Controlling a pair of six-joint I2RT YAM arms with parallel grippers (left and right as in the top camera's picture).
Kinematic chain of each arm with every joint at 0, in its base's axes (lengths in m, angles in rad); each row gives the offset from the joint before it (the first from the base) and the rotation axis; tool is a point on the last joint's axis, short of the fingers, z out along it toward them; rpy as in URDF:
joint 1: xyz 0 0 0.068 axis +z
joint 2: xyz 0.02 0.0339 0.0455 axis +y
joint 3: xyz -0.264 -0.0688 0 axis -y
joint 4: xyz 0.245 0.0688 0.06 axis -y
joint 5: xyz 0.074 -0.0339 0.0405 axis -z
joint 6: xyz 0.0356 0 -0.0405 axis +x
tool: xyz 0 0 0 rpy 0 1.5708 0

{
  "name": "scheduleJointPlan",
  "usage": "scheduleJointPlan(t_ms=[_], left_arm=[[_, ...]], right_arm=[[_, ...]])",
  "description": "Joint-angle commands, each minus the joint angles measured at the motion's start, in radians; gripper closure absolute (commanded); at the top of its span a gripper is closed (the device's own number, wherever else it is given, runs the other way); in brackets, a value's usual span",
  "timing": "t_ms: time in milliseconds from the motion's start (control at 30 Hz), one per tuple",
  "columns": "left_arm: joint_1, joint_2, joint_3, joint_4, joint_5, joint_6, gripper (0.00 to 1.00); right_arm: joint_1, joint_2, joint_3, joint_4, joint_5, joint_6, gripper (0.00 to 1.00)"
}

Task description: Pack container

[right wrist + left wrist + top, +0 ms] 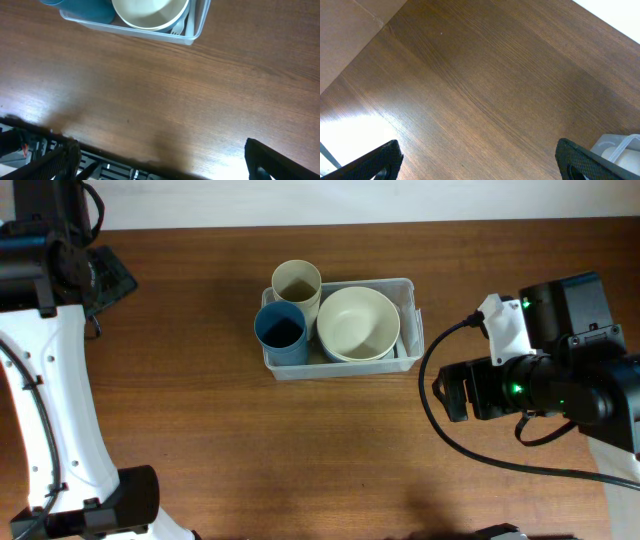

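The container (340, 368), a clear plastic bin, sits mid-table and holds a cream cup (297, 283), a blue cup (281, 330) and a cream bowl (358, 323). My left gripper (480, 167) is open over bare wood at the table's far left, with nothing between its fingers; a corner of the container (620, 147) shows at that view's lower right. To the right of the bin, my right gripper (165, 162) is open and empty near the table's front edge. The container (196, 31) with the bowl (150, 12) lies at the top of the right wrist view.
The table's front edge with dark framework below it (115, 167) runs under my right gripper. A white wall strip (350, 200) borders the table's back edge. A tan panel (350, 30) lies beyond the table's left side. A black cable (450, 435) loops by the right arm.
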Motion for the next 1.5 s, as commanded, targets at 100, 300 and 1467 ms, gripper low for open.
scheduleJointPlan(t_ms=[100,300,1467], left_arm=[[0.003,-0.020,-0.005,0.000,-0.014,-0.010,0.00],[0.003,-0.020,-0.005,0.000,-0.014,-0.010,0.01],[0.000,-0.020,-0.005,-0.001,-0.014,-0.010,0.00]], right_arm=[[0.005,-0.081,-0.005,0.032,-0.013,0.037,0.01],[0.005,-0.185,-0.037,0.078,0.029,0.034,0.01],[-0.190,-1.263,-1.626,1.463,0.032,-0.155,0.01]])
